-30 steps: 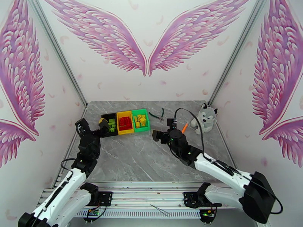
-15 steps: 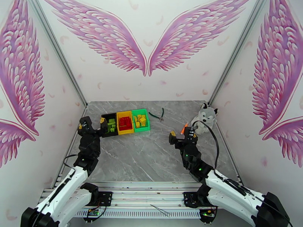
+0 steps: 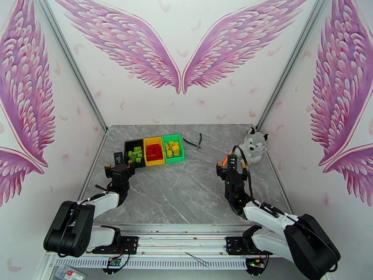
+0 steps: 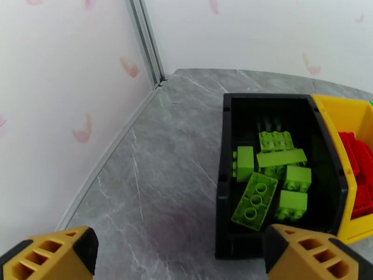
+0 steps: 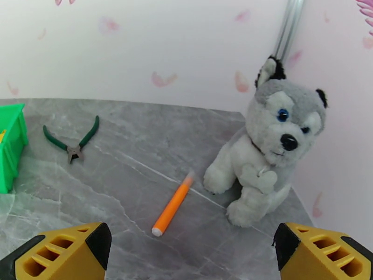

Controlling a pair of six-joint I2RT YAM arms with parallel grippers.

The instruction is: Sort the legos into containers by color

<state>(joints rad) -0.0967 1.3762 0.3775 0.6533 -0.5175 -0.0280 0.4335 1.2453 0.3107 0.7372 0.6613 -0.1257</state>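
Note:
Three containers stand in a row at the back left: a black bin (image 3: 126, 147), a yellow bin (image 3: 153, 140) and a green bin (image 3: 175, 160). Lime green legos (image 3: 136, 155) lie in the black bin, red legos (image 3: 155, 152) in the yellow one, yellow legos (image 3: 174, 147) in the green one. My left gripper (image 3: 120, 165) hovers open and empty just in front of the black bin (image 4: 223, 136), looking down on the lime legos (image 4: 261, 183). Over the right half of the table, my right gripper (image 3: 231, 169) is open and empty too.
An orange stick (image 5: 172, 208) lies ahead of the right gripper (image 5: 186, 257), and a plush husky (image 5: 265, 145) sits to its right. Green-handled pliers (image 5: 72, 141) rest beside the green bin (image 5: 9, 145). Side walls close in the table on the left and right.
The left arm has folded back toward the near edge. The left gripper drew away from the black bin, and the right gripper swung right toward the orange stick. Both stayed open.

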